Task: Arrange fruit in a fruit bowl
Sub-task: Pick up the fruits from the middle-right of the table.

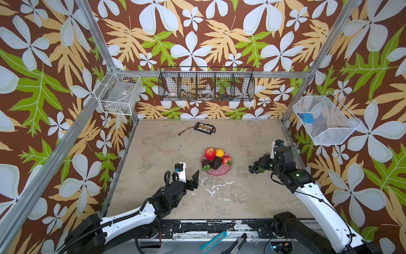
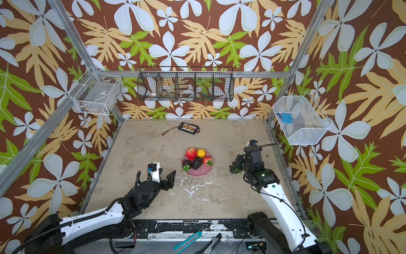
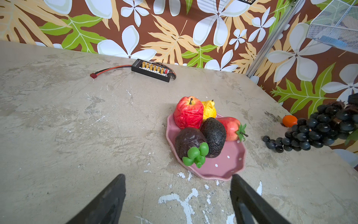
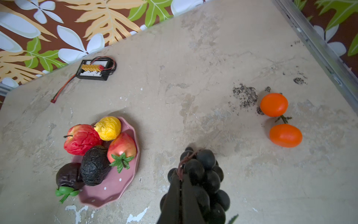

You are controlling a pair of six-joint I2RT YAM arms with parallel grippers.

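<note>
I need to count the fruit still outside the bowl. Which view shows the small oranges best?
The right wrist view: both oranges lie in full sight on the table, beyond the grape bunch held by the right gripper. The left wrist view shows only one, behind that bunch. Both top views show none.

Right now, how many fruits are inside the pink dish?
5 in the pink dish: red apple and yellow pear at the far side, avocado in the middle, strawberry on its right, dark purple fruit at the left rim. None looks hidden.
</note>
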